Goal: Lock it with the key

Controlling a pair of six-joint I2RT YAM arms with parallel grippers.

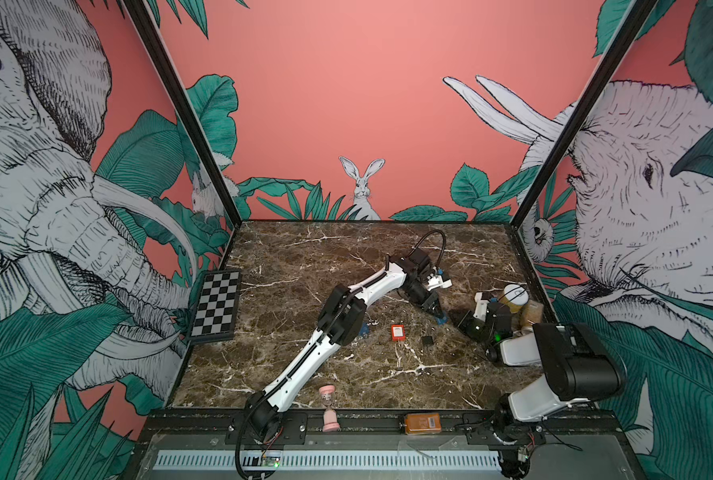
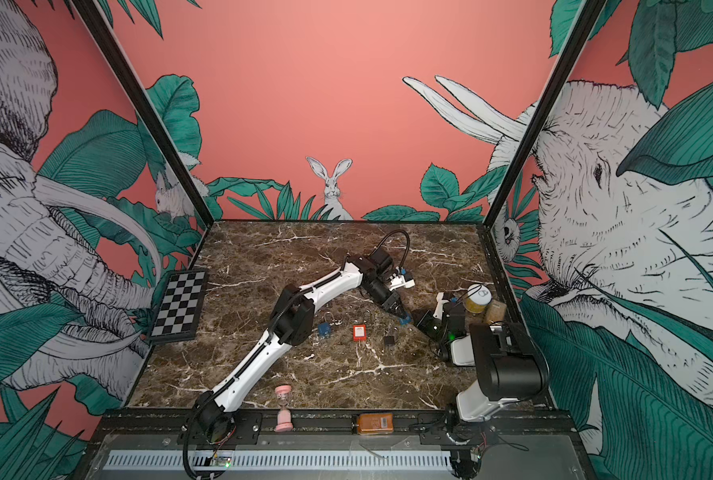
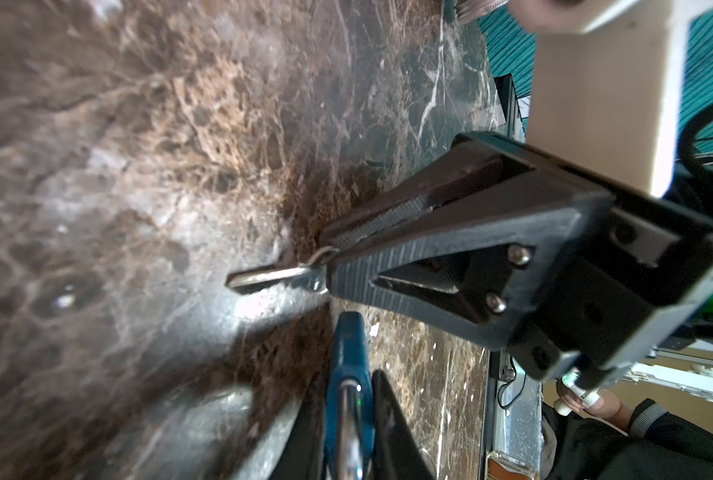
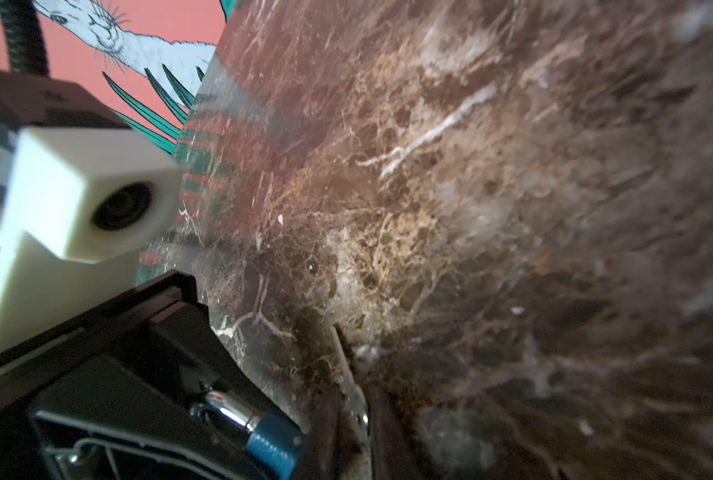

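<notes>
1. The left gripper (image 1: 435,309) reaches across to a spot right of the middle in both top views. Its fingers (image 3: 392,428) are closed around the blue padlock (image 3: 348,353).
2. The blue padlock is low over the brown worktop (image 1: 304,257). I cannot tell if it touches the worktop.
3. The right gripper (image 3: 329,266) is just beside it. Its fingers pinch the key (image 3: 271,276) by the fat end. The thin end sticks out free.
4. The key and the blue padlock are near each other but apart. The key is not in the padlock. I cannot see the keyhole.
5. In the right wrist view, one shiny leg of the shackle (image 4: 230,409) goes into the blue body. I cannot tell if the shackle is clicked shut.
6. Done, I think: one gripper has the padlock and one has the key.
7. Left to do, I think: point the key at the keyhole, push it in, and turn it to lock. So the task looks about half way.
8. A red padlock (image 1: 397,332) and a small black padlock (image 1: 427,340) lie on the worktop, a bit lower in the top view. No gripper touches them.
</notes>
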